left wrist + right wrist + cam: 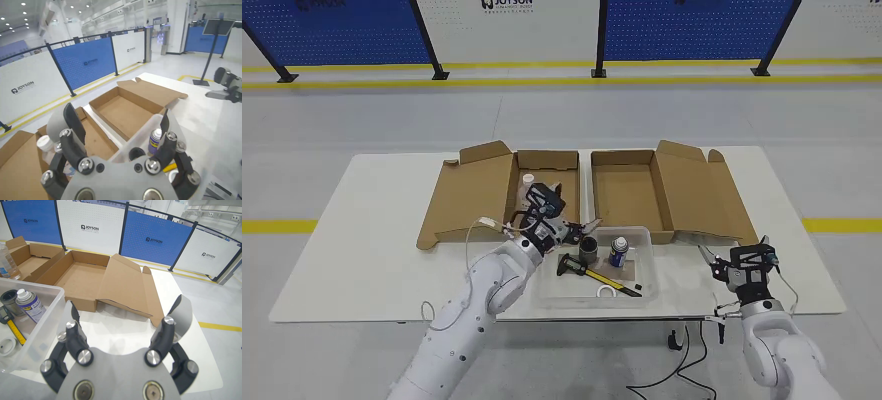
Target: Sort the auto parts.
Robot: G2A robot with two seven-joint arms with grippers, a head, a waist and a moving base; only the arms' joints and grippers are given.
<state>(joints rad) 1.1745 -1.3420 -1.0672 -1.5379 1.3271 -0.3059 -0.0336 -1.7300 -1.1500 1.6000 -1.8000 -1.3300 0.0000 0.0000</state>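
Clear plastic bottle in the left brown cardboard box is cut off in the right wrist view and half hidden behind a finger in the left wrist view. Black metal cylinder, blue spray can, yellow-ruled digital caliper and white ring are seen in the clear plastic bin; the ring's material cannot be told. Right brown cardboard box lies just behind the bin. Left gripper is held wide over the bin's far left corner, nothing gripped. Right gripper is spread wide over the white table, beside the bin.
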